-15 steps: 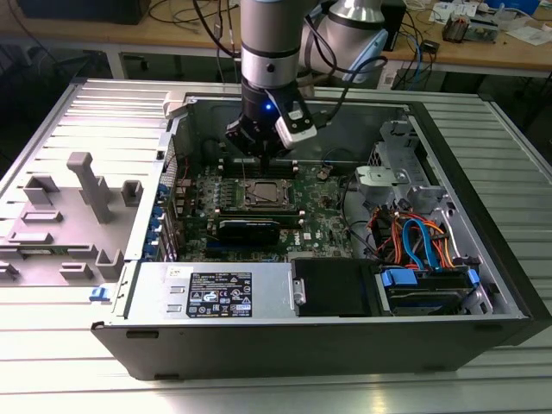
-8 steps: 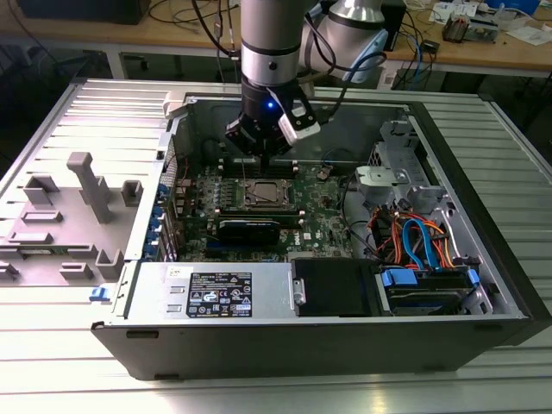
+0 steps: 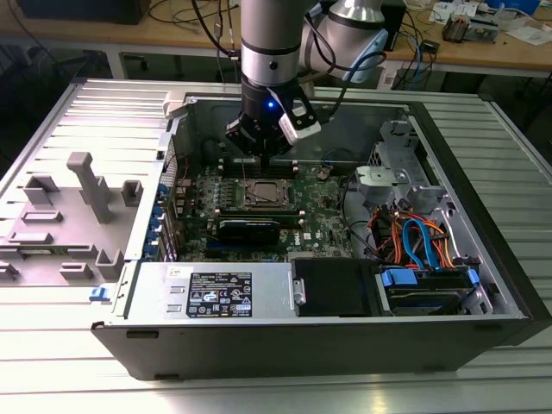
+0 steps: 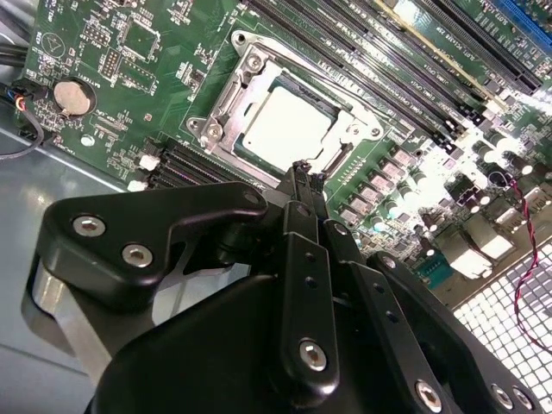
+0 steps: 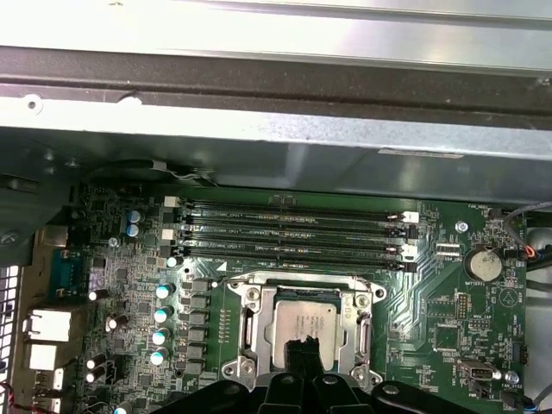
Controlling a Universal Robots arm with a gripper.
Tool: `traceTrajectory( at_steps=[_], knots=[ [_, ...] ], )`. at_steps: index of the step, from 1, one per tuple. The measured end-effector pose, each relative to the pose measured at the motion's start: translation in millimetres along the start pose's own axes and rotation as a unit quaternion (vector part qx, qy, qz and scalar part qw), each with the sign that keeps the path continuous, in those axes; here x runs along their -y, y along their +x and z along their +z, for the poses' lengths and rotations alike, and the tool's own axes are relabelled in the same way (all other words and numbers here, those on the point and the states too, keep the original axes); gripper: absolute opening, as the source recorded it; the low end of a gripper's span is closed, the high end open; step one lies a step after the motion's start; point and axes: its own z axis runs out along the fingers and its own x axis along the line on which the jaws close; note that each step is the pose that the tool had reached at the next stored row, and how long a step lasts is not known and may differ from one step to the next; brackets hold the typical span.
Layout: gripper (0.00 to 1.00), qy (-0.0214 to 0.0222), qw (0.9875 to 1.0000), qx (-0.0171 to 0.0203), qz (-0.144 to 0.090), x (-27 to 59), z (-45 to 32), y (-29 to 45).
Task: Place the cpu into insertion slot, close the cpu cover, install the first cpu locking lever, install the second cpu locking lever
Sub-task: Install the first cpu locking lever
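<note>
Directly over the cpu (image 4: 289,121), the arm's black gripper (image 4: 302,172) hangs with its two slim fingertips drawn tight together and nothing held between them. The silver-topped chip lies flat in the insertion slot (image 3: 263,197) on the green circuit board (image 5: 431,293), and the cpu cover (image 5: 302,283) lies down around it, framing it through its window. Beyond the socket run four long black memory slots (image 5: 293,228), with a round coin cell (image 5: 483,265) on the board near them, and behind those rises the grey metal wall of the open computer case (image 5: 276,147).
</note>
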Motion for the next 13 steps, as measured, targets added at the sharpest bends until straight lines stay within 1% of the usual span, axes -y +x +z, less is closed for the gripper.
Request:
traceTrajectory(
  at_steps=[2, 5, 10, 13],
  knots=[
    [0.11, 0.0, 1.0, 0.0, 0.0, -0.1, 0.0, 0.5],
    [0.11, 0.0, 1.0, 0.0, 0.0, -0.2, 0.0, 3.5],
    [0.11, 0.0, 1.0, 0.0, 0.0, -0.7, 0.0, 10.9],
    [0.11, 0.0, 1.0, 0.0, 0.0, -1.1, 0.0, 16.8]
  ],
)
